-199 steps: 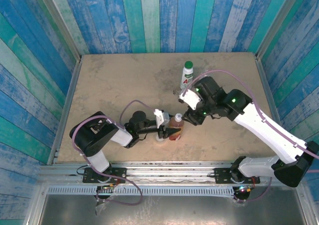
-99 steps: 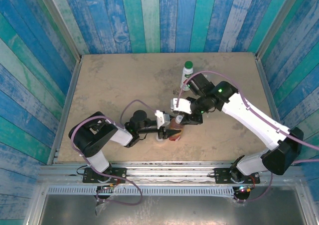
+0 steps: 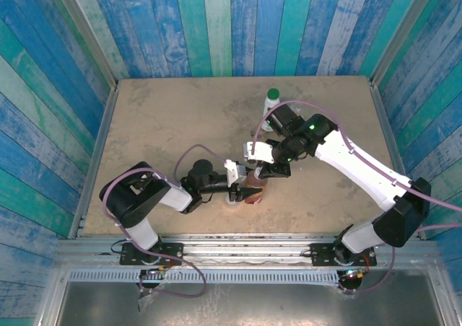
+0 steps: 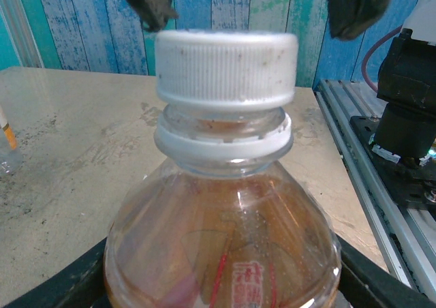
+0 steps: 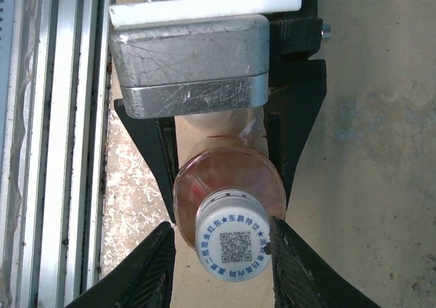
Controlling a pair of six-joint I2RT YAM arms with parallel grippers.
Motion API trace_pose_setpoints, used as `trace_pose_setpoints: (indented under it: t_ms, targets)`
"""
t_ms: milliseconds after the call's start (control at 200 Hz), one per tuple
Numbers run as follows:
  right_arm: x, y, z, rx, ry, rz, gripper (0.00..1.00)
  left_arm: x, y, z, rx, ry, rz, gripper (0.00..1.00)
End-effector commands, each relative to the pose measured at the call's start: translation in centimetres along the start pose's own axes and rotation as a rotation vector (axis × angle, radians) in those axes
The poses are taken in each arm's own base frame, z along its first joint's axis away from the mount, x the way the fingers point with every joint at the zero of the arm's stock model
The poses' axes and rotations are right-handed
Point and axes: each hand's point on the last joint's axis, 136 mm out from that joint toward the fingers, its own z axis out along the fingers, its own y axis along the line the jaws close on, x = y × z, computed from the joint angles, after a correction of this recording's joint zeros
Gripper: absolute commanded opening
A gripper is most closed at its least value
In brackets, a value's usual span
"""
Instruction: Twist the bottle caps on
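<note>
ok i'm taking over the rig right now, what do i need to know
Left gripper shut on the amber bottle, holding it upright near the front edge.
Right gripper open, straddling the white cap sitting on that bottle's neck.
Done: cap placed, tightness unclear; white bottle at the back wears its green cap.
To do: close on the white cap and twist it down.

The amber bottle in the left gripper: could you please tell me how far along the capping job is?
Done: the white bottle at the back wears its green cap. In hand: the left gripper clamps the amber bottle, whose pale cap sits on the neck, the open right gripper straddling it. Left: gripping and tightening that cap, if it is not tight yet.
</note>
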Motion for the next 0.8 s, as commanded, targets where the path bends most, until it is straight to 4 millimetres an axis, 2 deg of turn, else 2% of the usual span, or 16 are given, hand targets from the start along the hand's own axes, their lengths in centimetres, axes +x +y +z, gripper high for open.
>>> trace_pose_setpoints:
  t_ms: [0,606,796]
  targets:
    - [0.3,-0.2,-0.1,-0.005,0.024,0.003,0.4,2.2,-0.8,-0.4,0.018,0.085,-0.062,0.63]
    - [1.1,-0.2,0.4,-0.004,0.056,0.035,0.33,2.2,-0.5,-0.4,0.004,0.083,-0.066,0.62]
    - [1.6,-0.5,0.6,0.018,0.087,0.113,0.3,1.8,0.0,-0.1,-0.01,0.073,-0.064,0.62]
